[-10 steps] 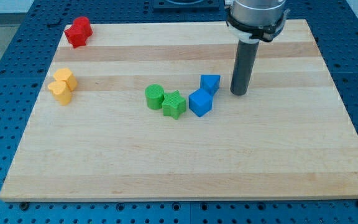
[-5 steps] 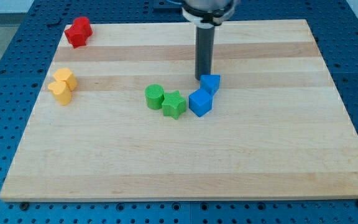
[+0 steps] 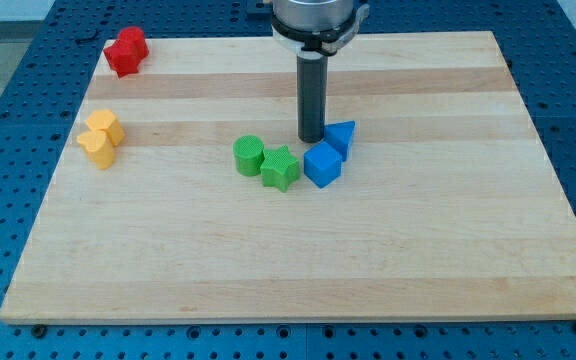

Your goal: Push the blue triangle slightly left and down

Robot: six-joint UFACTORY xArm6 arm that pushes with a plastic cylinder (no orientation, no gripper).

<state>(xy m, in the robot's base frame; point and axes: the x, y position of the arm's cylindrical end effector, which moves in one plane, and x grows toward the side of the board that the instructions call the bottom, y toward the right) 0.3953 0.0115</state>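
The blue triangle sits near the board's middle, touching the upper right of a blue cube. My tip is down on the board just left of the triangle and just above the cube, very close to both. The dark rod rises straight up from there to the arm's head at the view's top.
A green star stands just left of the blue cube, with a green cylinder beside it. Two yellow blocks lie at the left. Red blocks sit at the top left corner of the wooden board.
My tip moved from right of the blue triangle, round its top, to its left side. The triangle has turned slightly. The other blocks have not moved.
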